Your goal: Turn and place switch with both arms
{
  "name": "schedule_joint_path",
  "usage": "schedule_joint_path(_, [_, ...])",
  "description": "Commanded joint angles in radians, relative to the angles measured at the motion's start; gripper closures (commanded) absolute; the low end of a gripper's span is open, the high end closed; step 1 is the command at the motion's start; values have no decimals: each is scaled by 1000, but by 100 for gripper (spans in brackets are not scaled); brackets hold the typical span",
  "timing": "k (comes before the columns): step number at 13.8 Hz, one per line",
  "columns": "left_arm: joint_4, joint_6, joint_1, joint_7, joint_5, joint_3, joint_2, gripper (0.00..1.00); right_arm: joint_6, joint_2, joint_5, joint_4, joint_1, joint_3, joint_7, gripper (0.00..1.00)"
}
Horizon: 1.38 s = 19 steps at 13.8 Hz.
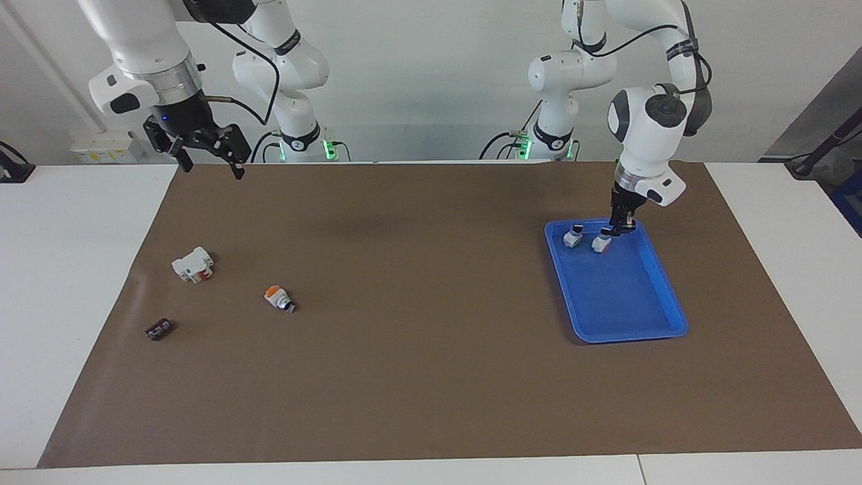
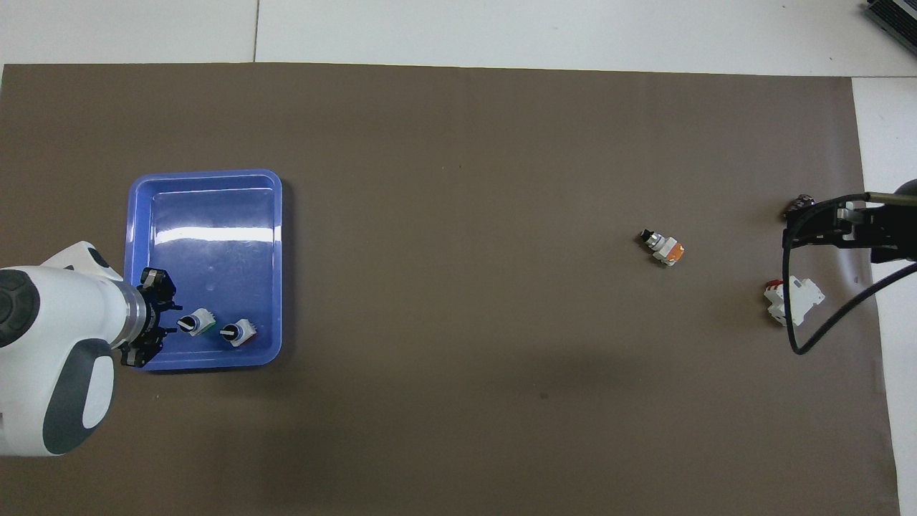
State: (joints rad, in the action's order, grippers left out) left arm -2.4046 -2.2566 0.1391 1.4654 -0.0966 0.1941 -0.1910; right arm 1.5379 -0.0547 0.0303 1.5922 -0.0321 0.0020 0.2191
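The switch (image 1: 601, 244) stands upright in the blue tray (image 1: 630, 335), at the tray's end nearest the robots, green block down and knob up. In the overhead view the switch (image 2: 195, 323) shows its black knob from above. My left gripper (image 1: 617, 228) hangs just above and beside the switch, open and empty; it also shows in the overhead view (image 2: 167, 320). My right gripper (image 1: 207, 164) waits open and empty, high over the mat's corner at the right arm's end, and shows in the overhead view (image 2: 797, 222).
A second small switch (image 1: 573, 237) stands beside the first in the tray (image 2: 204, 174). On the mat at the right arm's end lie an orange-ended switch (image 1: 277, 298), a white block with a red part (image 1: 193, 264) and a small dark part (image 1: 159, 329).
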Motion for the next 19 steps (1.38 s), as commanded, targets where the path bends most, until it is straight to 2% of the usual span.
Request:
schedule_joint_path(1, [70, 37, 5, -20, -17, 2, 4, 0, -4, -10, 5, 11, 8, 4, -20, 0])
schedule_joint_path(4, [178, 130, -9, -129, -14, 4, 8, 0, -4, -10, 5, 11, 8, 4, -24, 0])
schedule_joint_path(8, [277, 141, -27, -535, -11, -11, 41, 0, -4, -10, 5, 11, 11, 4, -26, 0])
schedule_joint_path(9, [283, 129, -54, -636, -11, -42, 39, 0, -4, -10, 5, 11, 9, 4, -26, 0])
schedule_joint_path(12, [344, 132, -217, -984, -11, -238, 44, 0, -4, -10, 5, 11, 11, 4, -26, 0])
schedule_joint_path(13, [360, 123, -236, -1116, -12, -266, 51, 0, -4, -10, 5, 11, 9, 4, -26, 0])
schedule_joint_path(15, [473, 121, -236, -1380, -9, -289, 99, 0, -4, -10, 5, 11, 9, 4, -26, 0])
schedule_joint_path(17, [597, 190, -242, -1448, -9, -295, 145, 0, -4, -10, 5, 11, 9, 4, -26, 0])
schedule_joint_path(19, [730, 331, -251, -1461, -8, -286, 172, 0, -5, -10, 5, 11, 9, 4, -26, 0])
